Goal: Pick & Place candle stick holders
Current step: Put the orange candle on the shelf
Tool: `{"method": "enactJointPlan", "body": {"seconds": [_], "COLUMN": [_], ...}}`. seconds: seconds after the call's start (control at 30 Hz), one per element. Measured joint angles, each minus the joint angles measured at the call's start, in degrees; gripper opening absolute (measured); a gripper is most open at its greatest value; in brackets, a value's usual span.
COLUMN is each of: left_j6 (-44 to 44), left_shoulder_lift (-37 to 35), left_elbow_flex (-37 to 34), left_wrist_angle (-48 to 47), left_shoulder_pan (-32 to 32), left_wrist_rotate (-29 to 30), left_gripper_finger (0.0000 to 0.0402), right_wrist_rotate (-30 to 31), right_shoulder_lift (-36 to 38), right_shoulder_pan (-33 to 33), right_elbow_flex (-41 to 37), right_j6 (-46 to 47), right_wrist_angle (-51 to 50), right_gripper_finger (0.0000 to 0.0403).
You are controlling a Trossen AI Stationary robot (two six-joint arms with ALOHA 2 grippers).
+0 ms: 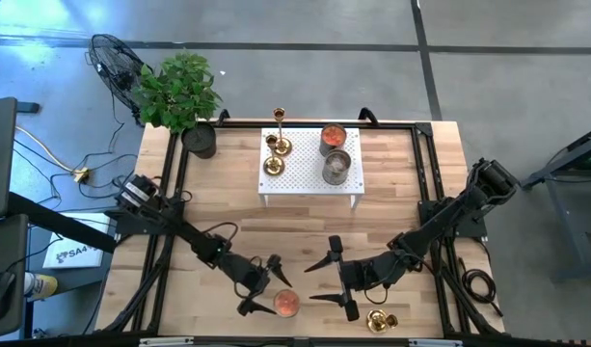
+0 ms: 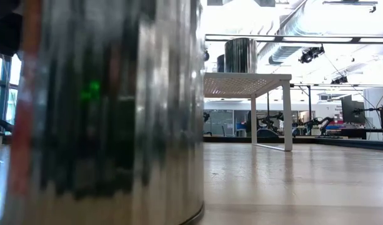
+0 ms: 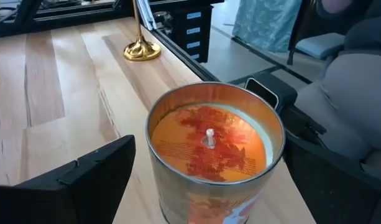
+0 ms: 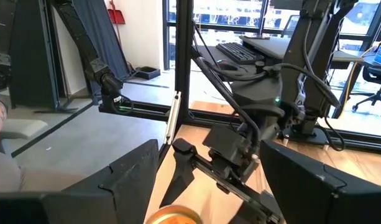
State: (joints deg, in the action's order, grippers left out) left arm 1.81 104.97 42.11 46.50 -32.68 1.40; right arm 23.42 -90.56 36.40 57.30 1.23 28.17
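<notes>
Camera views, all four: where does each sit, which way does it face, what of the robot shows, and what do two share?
High: overhead, straight down on the table; both arms, left gripper, right gripper.
Low: table height, facing the white stand; a tin fills its left; a bit of the left arm.
Left wrist: down on the candle tin; own finger.
Right wrist: across at the left arm; own fingers.
Shared: the left wrist and high views both show the candle tin.

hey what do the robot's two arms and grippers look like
Both arms are dark, nearly black, jointed segments with black cables trailing along them. The left gripper and right gripper each end in two flat, black, wedge-shaped fingers. No markings are legible.
</notes>
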Motion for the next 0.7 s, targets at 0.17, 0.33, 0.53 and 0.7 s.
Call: {"method": "enactJointPlan", "body": {"seconds": [0.17,0.33,0.53,0.7], "left_j6": [0.0,0.2,0.2,1.1], "left_shoulder_lift": [0.0,0.0,0.0,0.0], "left_elbow_flex": [0.0,0.0,0.0,0.0], "left_wrist_angle": [0.6,0.6,1.1,1.4], "left_shoulder_pan": [0.1,0.1,0.1,0.1], "left_wrist_rotate": [-1.7,-2.4,-2.5,-5.9], "left_gripper_finger": [0.0399,0.0399,0.0399,0.0399], "right_wrist_rotate": [0.0,0.0,0.0,0.0], "right_shoulder_lift": [0.0,0.0,0.0,0.0], "right_shoulder_pan": [0.0,0.0,0.0,0.0], "right_elbow_flex": [0.0,0.0,0.0,0.0], "right_j6": [0.0,0.0,0.0,0.0], "right_wrist_angle": [0.0,0.0,0.0,0.0], "right_gripper_finger": [0.0275,0.0275,0.0275,0.0275]}}
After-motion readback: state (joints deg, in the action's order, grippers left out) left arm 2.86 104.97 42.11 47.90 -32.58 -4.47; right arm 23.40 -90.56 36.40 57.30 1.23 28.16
